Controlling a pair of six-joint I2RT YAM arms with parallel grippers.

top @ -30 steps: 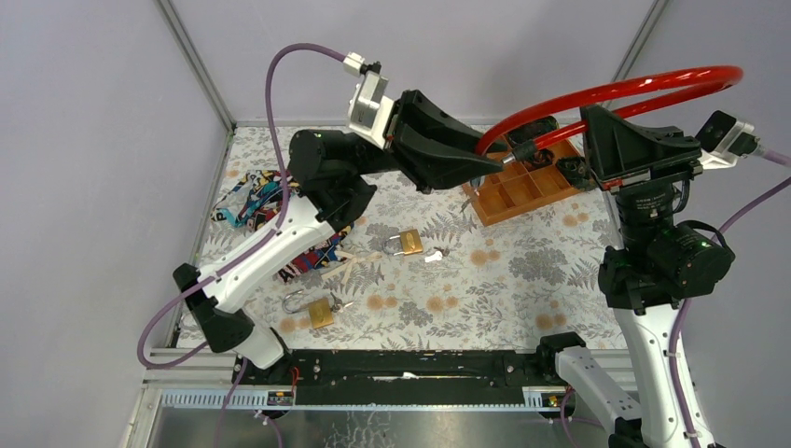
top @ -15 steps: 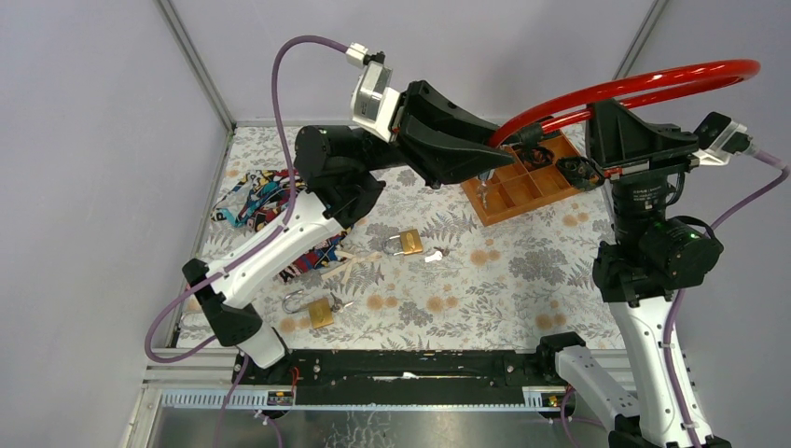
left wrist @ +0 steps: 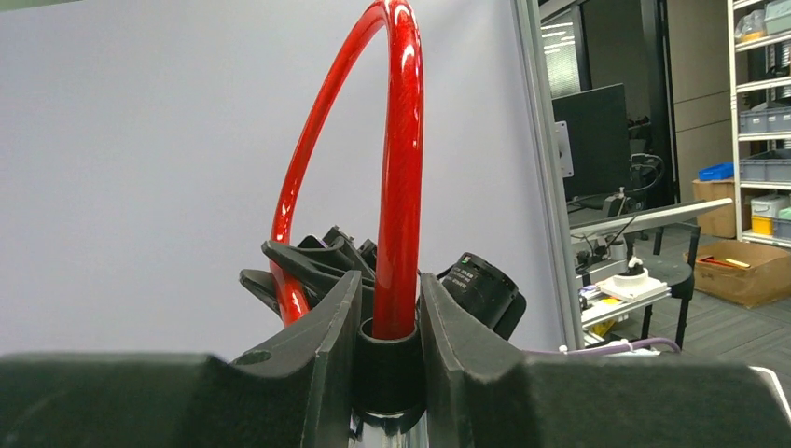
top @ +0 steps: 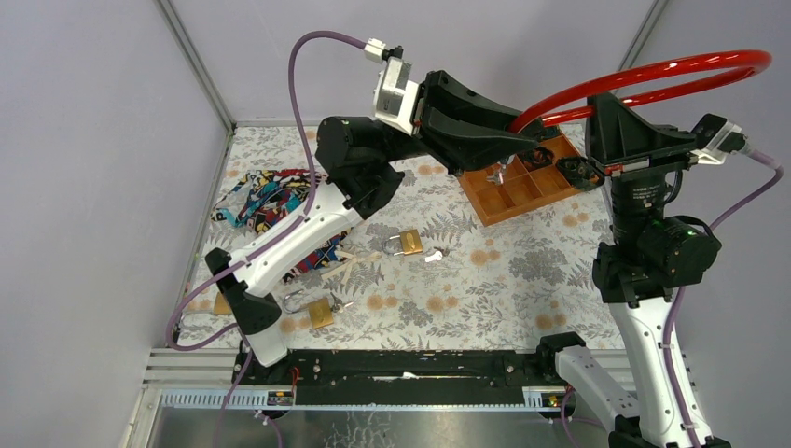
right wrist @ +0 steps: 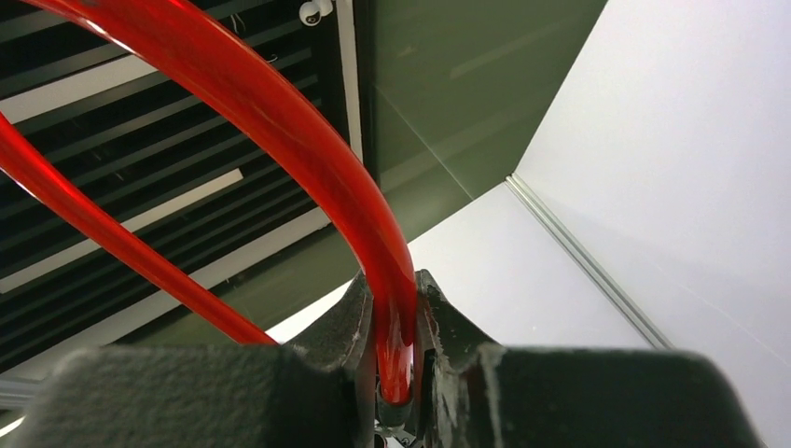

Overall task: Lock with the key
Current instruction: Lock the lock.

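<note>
A red cable lock arcs high above the table, held at both ends. My left gripper is shut on one end; in the left wrist view its fingers clamp the black collar from which the red cable rises. My right gripper is shut on the other end; in the right wrist view the red cable runs down between its fingers. A small metal piece dangles under the left gripper. A small key lies on the table.
A wooden compartment tray sits at the back right under the grippers. A brass padlock lies mid-table beside the key, another brass padlock near the front left. A colourful pile of straps lies at the left.
The left arm has moved up and to the right with its cable end. The red loop has risen and shifted right; the right gripper has hardly moved.
</note>
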